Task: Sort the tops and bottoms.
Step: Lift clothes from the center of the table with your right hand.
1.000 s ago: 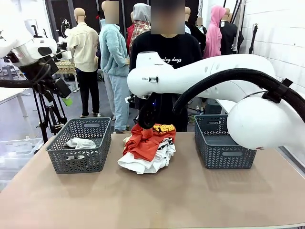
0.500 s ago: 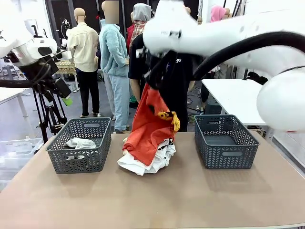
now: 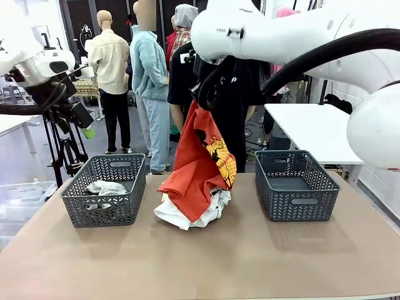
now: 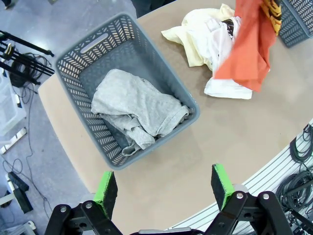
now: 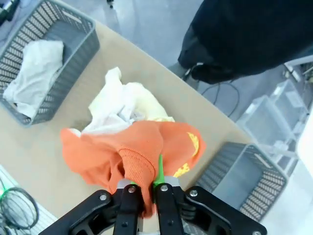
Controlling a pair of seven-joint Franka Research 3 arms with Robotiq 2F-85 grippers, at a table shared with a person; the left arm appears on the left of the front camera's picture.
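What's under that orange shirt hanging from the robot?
Under the orange shirt lie a white garment and a pale yellow garment, both crumpled; anything beneath them is covered.

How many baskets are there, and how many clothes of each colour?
grey baskets: 2
orange T-shirt: 1
white T-shirt: 1
pale yellow garment: 1
light grey garment: 1
Total: 6

red-orange T-shirt (image 3: 197, 169): hanging aloft, graphic showing; white T-shirt (image 3: 187, 217): crumpled beneath it
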